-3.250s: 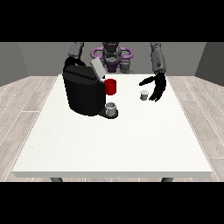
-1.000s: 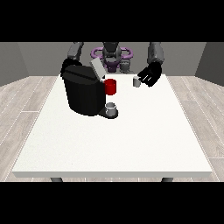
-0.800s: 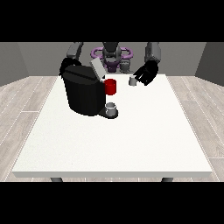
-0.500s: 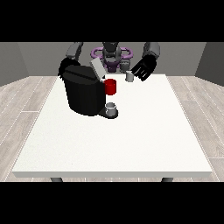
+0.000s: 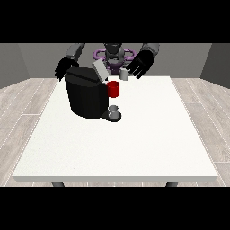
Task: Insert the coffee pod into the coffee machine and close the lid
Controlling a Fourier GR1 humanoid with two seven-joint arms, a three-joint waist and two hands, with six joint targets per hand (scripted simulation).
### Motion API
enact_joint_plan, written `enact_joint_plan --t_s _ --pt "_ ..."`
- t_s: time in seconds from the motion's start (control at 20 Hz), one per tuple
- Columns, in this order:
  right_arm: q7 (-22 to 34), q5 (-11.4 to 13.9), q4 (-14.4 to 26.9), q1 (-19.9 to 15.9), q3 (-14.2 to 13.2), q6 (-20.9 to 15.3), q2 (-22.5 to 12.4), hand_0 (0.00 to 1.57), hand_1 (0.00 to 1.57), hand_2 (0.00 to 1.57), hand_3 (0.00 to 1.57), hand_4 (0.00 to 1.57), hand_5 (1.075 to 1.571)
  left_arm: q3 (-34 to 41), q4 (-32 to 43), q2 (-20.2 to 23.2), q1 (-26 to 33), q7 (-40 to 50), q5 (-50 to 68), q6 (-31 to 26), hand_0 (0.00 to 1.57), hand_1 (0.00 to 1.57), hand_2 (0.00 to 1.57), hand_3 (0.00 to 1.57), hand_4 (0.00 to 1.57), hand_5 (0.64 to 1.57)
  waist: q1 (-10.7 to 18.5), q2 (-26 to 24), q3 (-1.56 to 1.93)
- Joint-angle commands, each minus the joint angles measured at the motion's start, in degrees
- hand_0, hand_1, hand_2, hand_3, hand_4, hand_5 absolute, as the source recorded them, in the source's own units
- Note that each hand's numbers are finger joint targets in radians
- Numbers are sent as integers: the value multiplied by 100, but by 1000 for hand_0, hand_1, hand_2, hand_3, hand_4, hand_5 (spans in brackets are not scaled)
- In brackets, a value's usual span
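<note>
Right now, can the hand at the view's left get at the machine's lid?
Probably yes. That hand hangs just behind the machine, and the lid stands open at the top with nothing between them. The other hand is off to the side with the pod.

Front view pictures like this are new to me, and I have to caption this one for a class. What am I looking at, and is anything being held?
The camera stands across a white table and faces a humanoid robot, which is small at the top and reaches its two arms toward you. Each arm ends in a black hand.

On the table stands a black coffee machine with its grey lid tilted open. A red part sticks out of its front, and a small grey cup sits on its base below.

The hand at the view's right holds a small pale coffee pod in the air beside the open lid. The hand at the view's left is behind the machine's far corner; whether it touches the machine cannot be told.
</note>
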Motion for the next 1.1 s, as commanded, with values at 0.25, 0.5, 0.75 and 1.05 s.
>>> enact_joint_plan --t_s 0.25,0.5,0.75,1.05 --pt "172 115 -357 -167 143 -73 27 0 0 0 0 526 1571 95 149 142 -353 -41 -106 75 1281 1281 1306 1226 501 1571 -288 351 -1" --pt "-135 69 -100 -54 -5 -126 62 0 0 0 0 517 1571 24 64 -155 -365 112 -156 165 1307 1307 1328 1239 487 1571 -164 336 1" --pt "188 132 -451 -119 199 -182 169 0 0 0 0 499 1571 135 297 73 -494 31 -152 25 1326 1326 1335 1233 503 1571 -346 455 -1" --pt "26 11 -345 215 100 -6 78 0 0 0 0 513 1571 46 262 -110 -365 65 -214 1 1206 1206 1261 1187 504 1571 -336 249 0"
